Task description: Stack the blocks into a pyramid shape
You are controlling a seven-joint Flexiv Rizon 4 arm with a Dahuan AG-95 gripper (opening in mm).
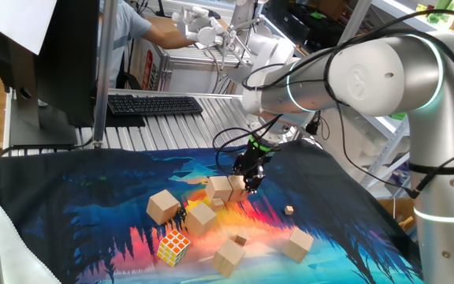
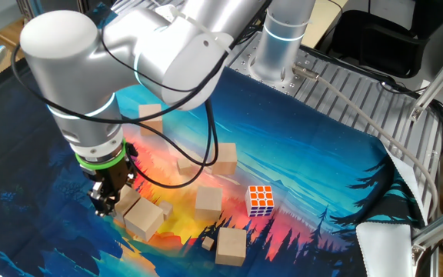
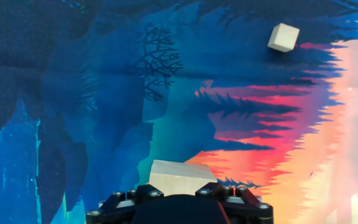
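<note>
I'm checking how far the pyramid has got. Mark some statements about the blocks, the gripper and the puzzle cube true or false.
1. The gripper points down at the mat. True.
2. A three-level pyramid already stands. False: the blocks lie scattered on the mat, none clearly stacked.
3. The puzzle cube sits on the mat, apart from the gripper. True.
4. The gripper is lifting the puzzle cube. False: it is low among the blocks, with one block between its fingers.
5. A keyboard lies beyond the mat. True.
</note>
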